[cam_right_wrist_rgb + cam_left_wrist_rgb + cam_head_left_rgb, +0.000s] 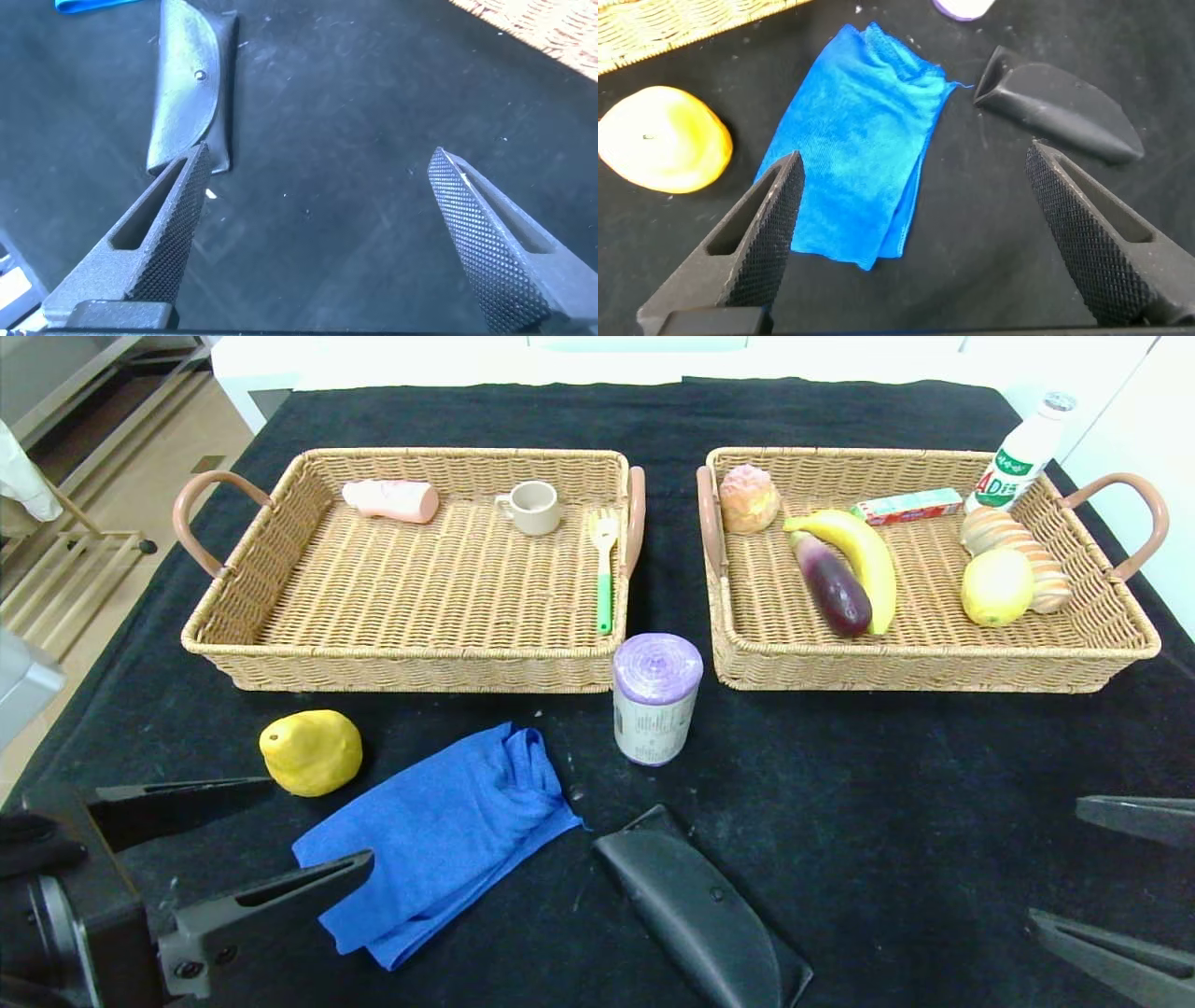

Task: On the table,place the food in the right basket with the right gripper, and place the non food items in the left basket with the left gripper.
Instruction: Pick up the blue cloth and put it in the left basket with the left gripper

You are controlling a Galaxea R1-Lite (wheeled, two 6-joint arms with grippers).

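On the black table in front of the baskets lie a yellow pear-shaped fruit [311, 752] [663, 138], a folded blue cloth [439, 835] [859, 140], an upright purple roll of bags [656, 698] and a black case [700, 915] [1060, 103] [192, 84]. The left basket [233, 635] holds a pink bottle, a cup and a green-handled fork. The right basket [934, 663] holds a banana, an eggplant, a lemon, bread and other food. My left gripper [321, 821] [915, 154] hangs open and empty over the near end of the cloth. My right gripper [1055, 863] [320, 152] is open and empty over bare table at the near right.
A white drink bottle [1022, 453] stands at the far right corner of the right basket. The baskets' curved handles [191, 518] stick out at the sides. A wooden floor and a rack lie past the table's left edge.
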